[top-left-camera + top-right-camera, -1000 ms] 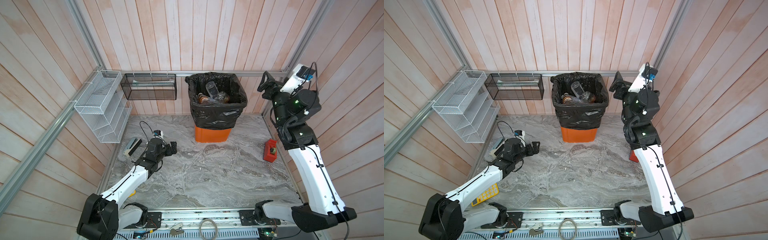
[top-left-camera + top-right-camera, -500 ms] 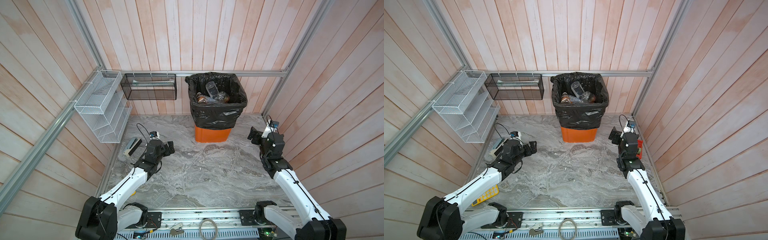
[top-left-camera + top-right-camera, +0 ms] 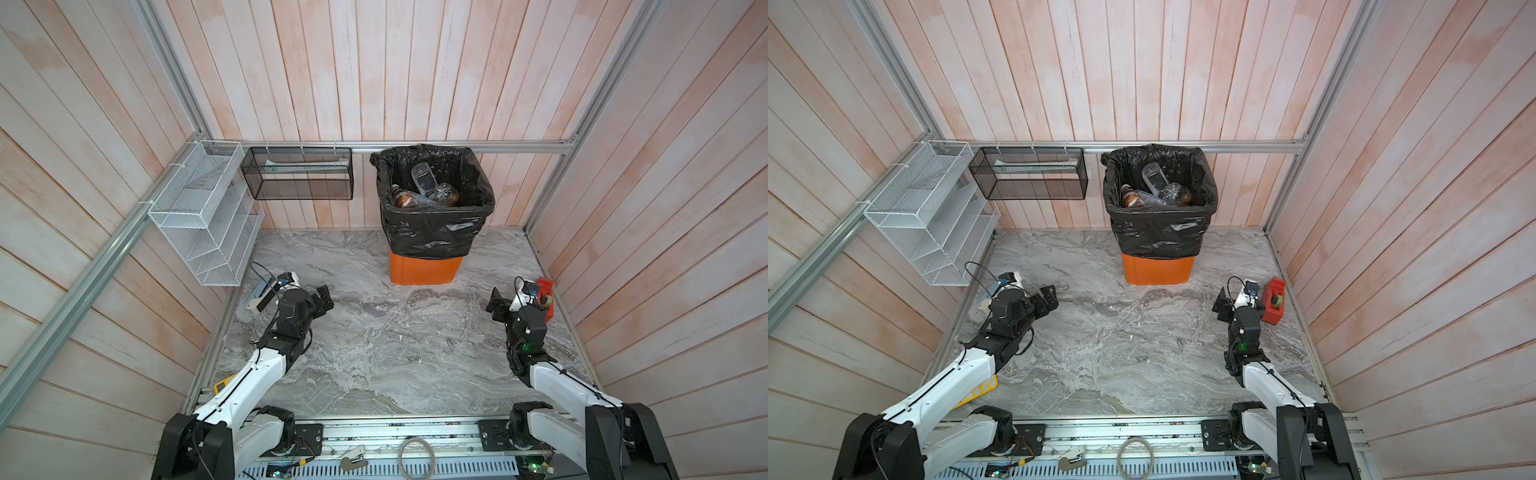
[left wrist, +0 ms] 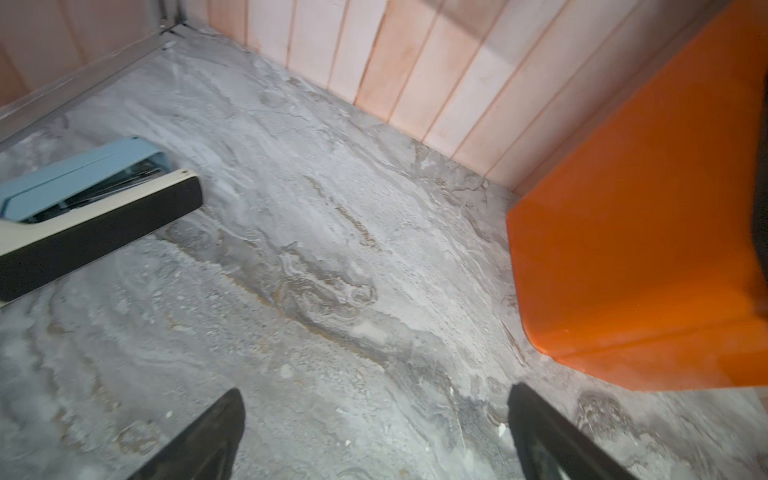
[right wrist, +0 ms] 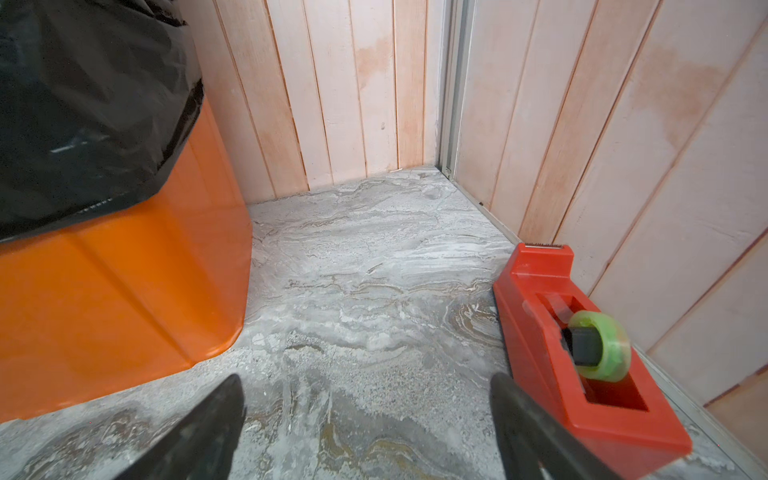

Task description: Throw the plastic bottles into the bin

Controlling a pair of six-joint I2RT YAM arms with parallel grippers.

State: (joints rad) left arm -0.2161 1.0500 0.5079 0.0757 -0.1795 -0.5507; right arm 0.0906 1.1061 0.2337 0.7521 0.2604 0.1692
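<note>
Plainly, going from the left: a white rack [image 3: 203, 216] hangs on the wall; below it a stapler [image 3: 262, 297] lies just beside the left gripper [image 3: 323, 296], whose fingers [image 4: 216, 432] are spread wide over bare table [image 4: 311, 270] with nothing between them; at the back middle stands the bin [image 3: 424, 270]; the bottles [image 3: 424, 189] are inside it, jumbled near the top of the bag [image 3: 432, 232], long axes pointing every way; further right the right gripper [image 3: 496, 305] sits low, fingers likewise spread and empty, just beside a red dispenser [image 3: 546, 299].

So the bottles lie beyond and above both sets of fingers, past the rim; I see none on the table in any view, so the job looks done or nearly so; the right arm seems slightly nearer the bin.

Only the top views look into the bin; the left wrist view gives just its orange wall [image 4: 623, 208]; the right wrist view adds the bag's hem [image 5: 83, 104] and a green tape roll on the dispenser [image 5: 536, 316].
</note>
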